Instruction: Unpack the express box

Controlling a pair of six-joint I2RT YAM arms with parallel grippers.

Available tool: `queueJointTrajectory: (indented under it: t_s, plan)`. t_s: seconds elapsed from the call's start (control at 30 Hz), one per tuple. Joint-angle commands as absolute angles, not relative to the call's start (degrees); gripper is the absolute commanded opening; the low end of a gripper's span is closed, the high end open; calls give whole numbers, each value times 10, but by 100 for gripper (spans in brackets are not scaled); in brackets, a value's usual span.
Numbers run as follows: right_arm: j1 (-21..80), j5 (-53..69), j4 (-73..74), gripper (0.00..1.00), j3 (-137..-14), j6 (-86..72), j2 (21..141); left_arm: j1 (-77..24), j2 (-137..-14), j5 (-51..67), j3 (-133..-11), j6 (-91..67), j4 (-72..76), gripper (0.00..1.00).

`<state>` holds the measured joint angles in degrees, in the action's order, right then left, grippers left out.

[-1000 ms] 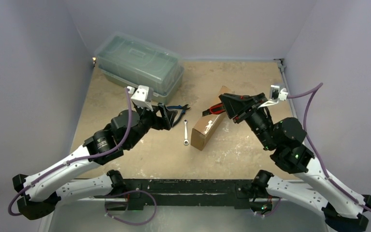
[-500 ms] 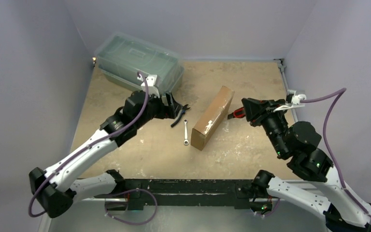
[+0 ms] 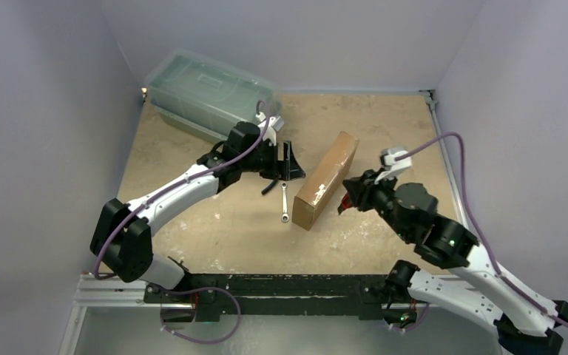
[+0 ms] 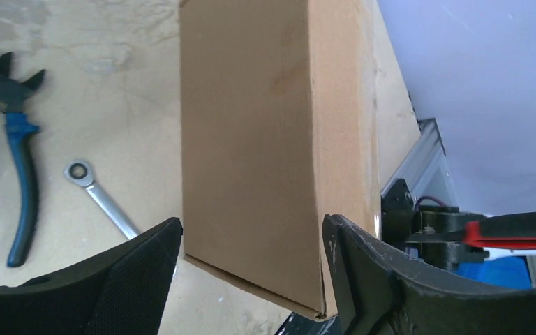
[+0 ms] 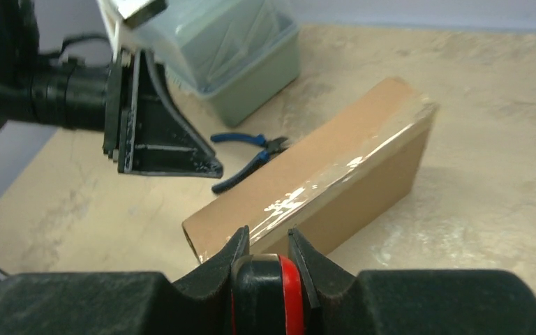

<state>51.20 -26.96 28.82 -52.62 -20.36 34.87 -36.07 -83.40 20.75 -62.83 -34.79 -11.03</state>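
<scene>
- Cardboard first: the express box stands closed on a long narrow side on the table, between the two grippers. A strip of clear tape runs along its upper edge.
- The left gripper has its fingers spread wide and holds nothing. The broad plain face of the box stands straight ahead of the fingertips, near them but apart. In the left wrist view that face fills the gap between the two pads.
- Blue-handled pliers lie flat on the table off to the outer side of the left finger. A small ring-ended wrench lies between the pliers and the box, close to the same finger.
- The right gripper has its fingers pressed together on a red-and-black tool, which sits clamped between the two tips. What kind of tool it is cannot be made out.
- The taped edge and the long side of the box lie just ahead of the right fingertips, not touching them. The near end of the box is the part closest to them.
- A grey-green plastic container with its lid on sits behind the left gripper, at the far left of the table, well apart from the right fingers.
</scene>
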Motion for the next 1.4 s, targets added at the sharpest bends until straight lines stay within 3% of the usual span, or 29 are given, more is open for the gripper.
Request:
queueJointTrajectory:
  t_s: [0.0,0.43,0.7,0.93,1.17,1.37]
  plan:
    - [512,-188,184,0,-484,-194,388,-361,-851,307,-653,-320,-48,74]
    - [545,-173,-51,0,-352,-209,406,-361,-873,364,-640,-272,-45,68]
    - [556,-195,-137,0,-322,-209,406,-361,-870,341,-639,-250,-71,66]
    - [556,-202,-47,0,-372,-170,390,-361,-870,324,-633,-244,-86,61]
    - [556,-109,65,0,-452,-110,370,-360,-883,322,-636,-245,-98,53]
    - [556,-111,6,0,-479,-84,392,-361,-884,320,-636,-246,-100,51]
